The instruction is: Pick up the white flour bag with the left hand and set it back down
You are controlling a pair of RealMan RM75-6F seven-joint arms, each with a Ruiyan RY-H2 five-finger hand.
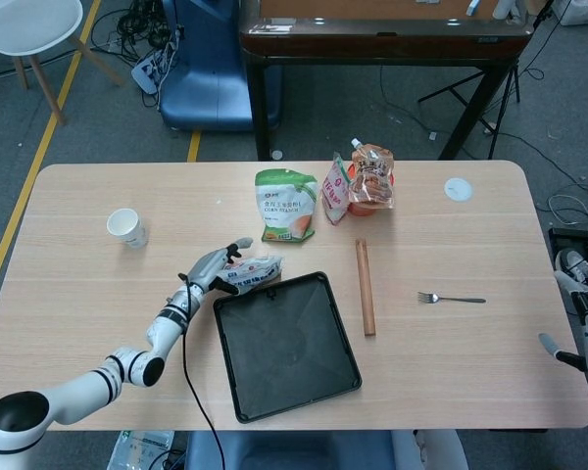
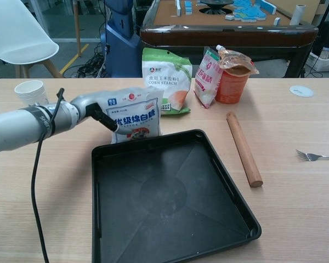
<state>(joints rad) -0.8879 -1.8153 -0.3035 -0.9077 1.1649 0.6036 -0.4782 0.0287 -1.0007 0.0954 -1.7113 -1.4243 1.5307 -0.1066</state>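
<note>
The white flour bag [image 1: 255, 271] [image 2: 135, 113], printed in blue and red, stands on the table against the far edge of the black tray [image 1: 286, 345] [image 2: 170, 192]. My left hand [image 1: 214, 269] [image 2: 94, 107] grips the bag's left side. Its thumb lies across the front and the other fingers reach over and behind the top. The bag's bottom still touches the table. My right hand [image 1: 586, 333] hangs off the table's right edge, fingers apart, holding nothing.
A green corn starch bag [image 1: 286, 204] [image 2: 165, 80] and red snack pouches [image 1: 370, 179] [image 2: 230, 74] stand behind. A wooden rolling pin [image 1: 366, 287] [image 2: 243, 148] lies right of the tray, with a fork [image 1: 451, 298] beyond it. A paper cup [image 1: 125, 226] [image 2: 30, 91] stands far left.
</note>
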